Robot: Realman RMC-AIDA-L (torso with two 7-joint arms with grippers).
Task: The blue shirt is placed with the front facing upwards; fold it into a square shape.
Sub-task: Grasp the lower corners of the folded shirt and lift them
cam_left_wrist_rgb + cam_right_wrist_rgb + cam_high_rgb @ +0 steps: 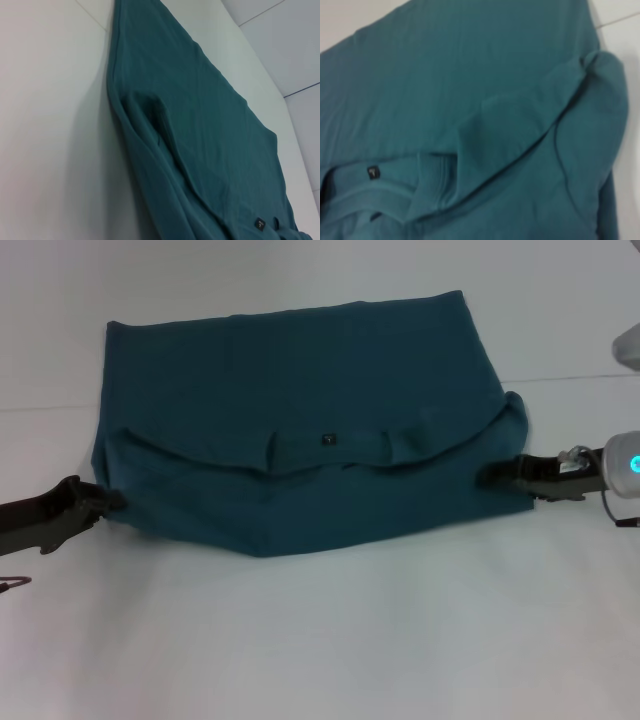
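Our left end effector (108, 500) and right end effector (490, 476) pinch the blue shirt (300, 390); we should lift both edges evenly.

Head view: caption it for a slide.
Partly folded blue shirt on white table, left end effector and right end effector at its sides.
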